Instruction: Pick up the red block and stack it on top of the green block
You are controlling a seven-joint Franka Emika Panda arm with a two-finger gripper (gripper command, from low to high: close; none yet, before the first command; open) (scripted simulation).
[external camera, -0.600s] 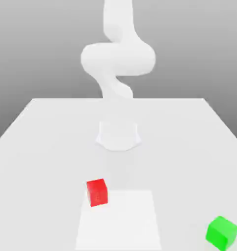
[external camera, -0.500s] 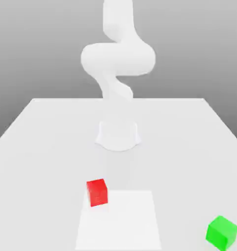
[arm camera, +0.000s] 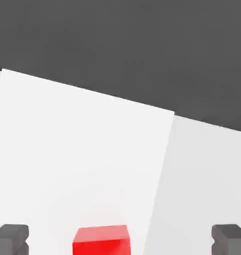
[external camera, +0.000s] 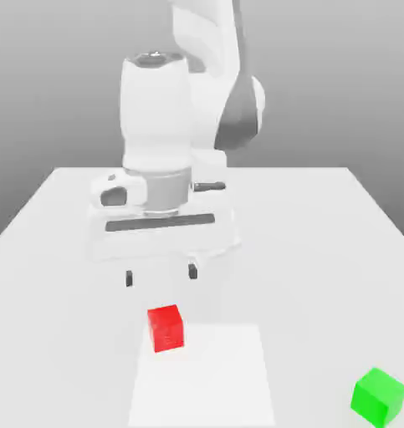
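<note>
We find no brand, label or writing on anything we can see: the blocks have plain faces and the arm's casing is unmarked.

The tabletop [external camera: 339, 251] is a flat, matte white slab, and a brighter white square patch [external camera: 205, 376] lies on it at the near edge. Beyond the far edge there is only a smooth grey backdrop, darker toward the bottom; in the hand view the ground past the tabletop's edge reads as dark grey.

The white arm [external camera: 196, 75] comes down from above the far side of the tabletop, with a grey joint at its elbow. Its gripper [external camera: 161, 276] hangs over the middle of the tabletop with its two short dark fingers [external camera: 129, 278] spread wide and nothing between them. In the hand view we see one fingertip [arm camera: 10, 239] on either side of the red block [arm camera: 101, 240], each well apart from it.

In the exterior view, the red block [external camera: 166, 327] sits on the tabletop just in front of and below the gripper, at the far corner of the bright patch on the exterior view's left. It rests flat, and the fingers are above it, not touching.

The green block [external camera: 378, 396] sits near the tabletop's near corner on the exterior view's right, well apart from the red block and from the gripper.
</note>
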